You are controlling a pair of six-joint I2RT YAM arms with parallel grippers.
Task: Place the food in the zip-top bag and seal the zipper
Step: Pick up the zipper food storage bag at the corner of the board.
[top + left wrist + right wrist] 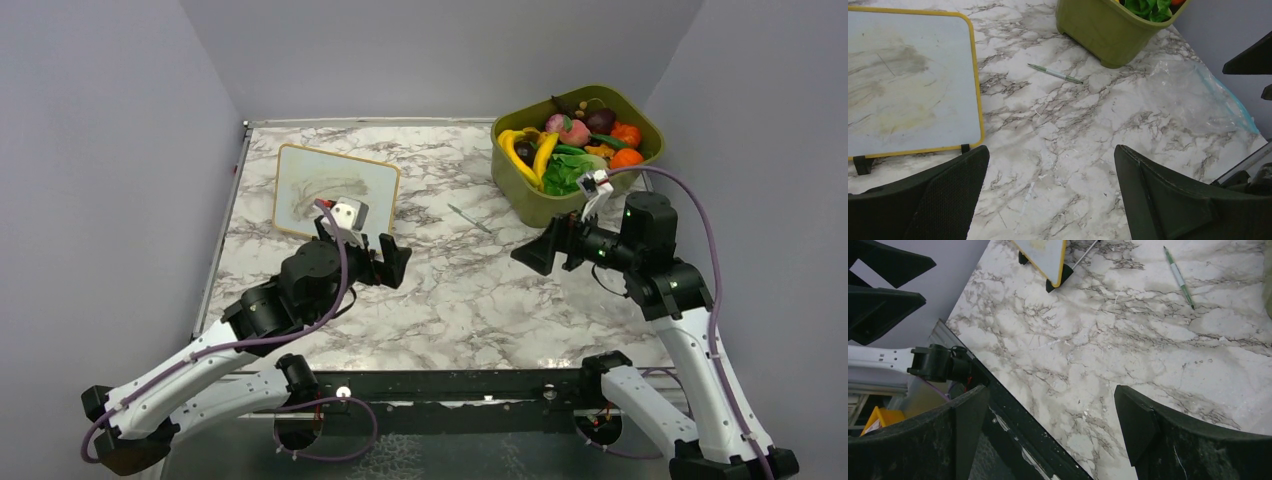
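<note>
The white board (pixel 337 190) lies at 10 o'clock on the marble bench (pixel 450 300), apart from everything else. Just at its 4 o'clock hangs the left gripper (pixel 1050 152), jaws spread wide and holding nothing. A green pen (pixel 468 218) lies near the middle of the bench.

At 1 o'clock stands the olive tub (pixel 530 205). All the food is piled inside it: the lettuce (pixel 562 175) at the near rim, the yellow pieces (pixel 540 152) to its left, and an orange piece (pixel 627 157) on the far side.

In the left wrist view the zip-top bag (pixel 1193 95) lies flat at the tub's 4 o'clock, with its zipper (pixel 1228 102) along the far edge. I cannot tell whether the mouth is open.

The right gripper (pixel 1050 392), also wide open and empty, hovers at the tub's 6 o'clock.

Nothing has been bagged yet. Several things could go wrong from here:
- **Crowded tub:** the pieces sit so close together that a grab at one may drag or spill its neighbours.
- **Slippery bag:** the clear, limp bag will likely slide or crumple on the smooth bench unless one gripper pins it.
- **Thin zipper:** a strip lying flat gives little to pinch, so the seal may close only partly.
- **Close arms:** both arms will be working near 3 o'clock and could collide.
</note>
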